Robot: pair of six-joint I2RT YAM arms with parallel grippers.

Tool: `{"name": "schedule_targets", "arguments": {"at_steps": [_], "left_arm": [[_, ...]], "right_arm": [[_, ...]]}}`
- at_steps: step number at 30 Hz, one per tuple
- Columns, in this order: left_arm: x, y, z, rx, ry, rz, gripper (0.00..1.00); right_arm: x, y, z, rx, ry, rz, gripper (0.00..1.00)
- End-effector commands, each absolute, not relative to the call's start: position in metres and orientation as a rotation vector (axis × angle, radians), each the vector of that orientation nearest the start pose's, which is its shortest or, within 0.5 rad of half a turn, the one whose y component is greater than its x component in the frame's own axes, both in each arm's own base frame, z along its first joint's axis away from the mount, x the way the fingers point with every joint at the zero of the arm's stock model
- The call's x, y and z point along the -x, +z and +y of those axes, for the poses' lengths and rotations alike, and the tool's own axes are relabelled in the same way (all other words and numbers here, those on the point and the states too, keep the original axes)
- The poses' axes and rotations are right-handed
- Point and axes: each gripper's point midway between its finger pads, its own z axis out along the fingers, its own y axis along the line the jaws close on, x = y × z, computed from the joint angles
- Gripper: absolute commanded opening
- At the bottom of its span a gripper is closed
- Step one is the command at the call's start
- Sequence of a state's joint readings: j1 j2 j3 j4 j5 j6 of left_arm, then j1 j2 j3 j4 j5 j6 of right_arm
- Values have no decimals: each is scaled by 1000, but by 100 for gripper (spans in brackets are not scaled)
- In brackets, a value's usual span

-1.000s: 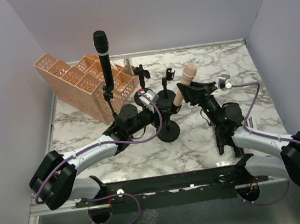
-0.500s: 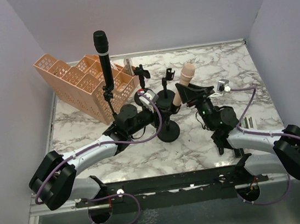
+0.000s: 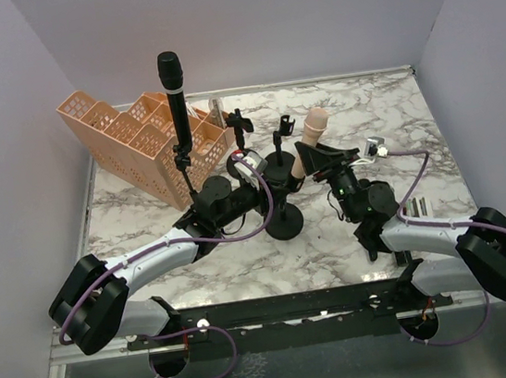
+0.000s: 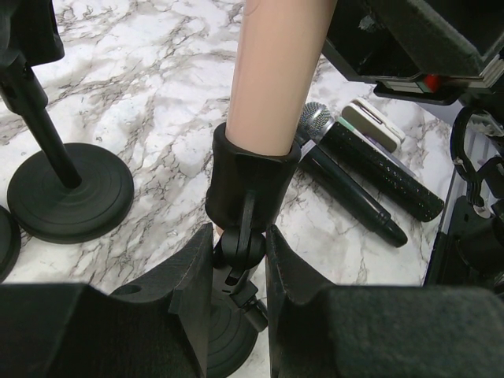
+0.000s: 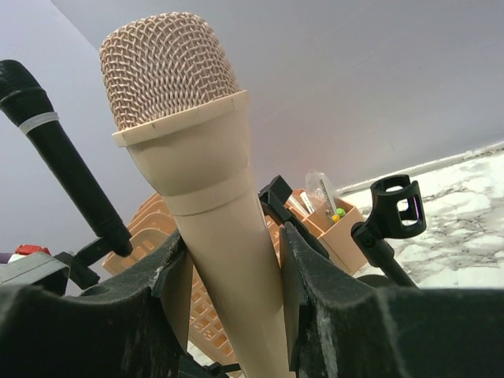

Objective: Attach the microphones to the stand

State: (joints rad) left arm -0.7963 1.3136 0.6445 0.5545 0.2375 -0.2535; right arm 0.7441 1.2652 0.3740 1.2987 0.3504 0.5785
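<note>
Step in hand: seating the beige handheld microphone with mesh head (image 5: pixel 177 87) into the black cylindrical clip holder (image 4: pixel 250 185) of the short black stand with round base (image 3: pixel 284 225), centre of the top view. Left gripper (image 4: pixel 239 256): fingers clamped either side of the stand's swivel joint (image 4: pixel 240 236) just below the clip, apparently steadying it. Right gripper (image 5: pixel 235 264): fingers pressed against both sides of the beige microphone's handle, head pointing up and tilted to the upper left of the wrist frame. Judgement: insertion is mostly done, since the handle's lower end sits inside the clip. How deep it sits cannot be read. Next move probably calls for a short push along the handle's axis with the stand held firm, then letting go on the right side without tugging the microphone out of line. View differences: only the left wrist view shows the handle entering the clip; it also shows two black handheld microphones (image 4: pixel 378 169) lying on the white marble-patterned table (image 3: pixel 335 243) at right of frame, partly hidden in the top view. The right wrist view shows the grip on the handle and an empty black clip (image 5: pixel 398 206) at right. The top view alone gives the layout: tall black microphone (image 3: pixel 171 83) clipped upright, with an orange plastic lattice basket (image 3: pixel 135 139) at upper left.
</note>
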Motion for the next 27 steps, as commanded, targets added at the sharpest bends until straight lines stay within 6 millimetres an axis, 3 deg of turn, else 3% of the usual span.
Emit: {"name": "schedule_targets", "arguments": {"at_steps": [1,27], "left_arm": [[-261,167,-331,-613,-924,1760,0],[-263,168,-330,-604,-918,1760,0]], "right_arm": [[-231,118,306,58,1110,1859,1],[-227,109,307,18,1121,1894,1]]}}
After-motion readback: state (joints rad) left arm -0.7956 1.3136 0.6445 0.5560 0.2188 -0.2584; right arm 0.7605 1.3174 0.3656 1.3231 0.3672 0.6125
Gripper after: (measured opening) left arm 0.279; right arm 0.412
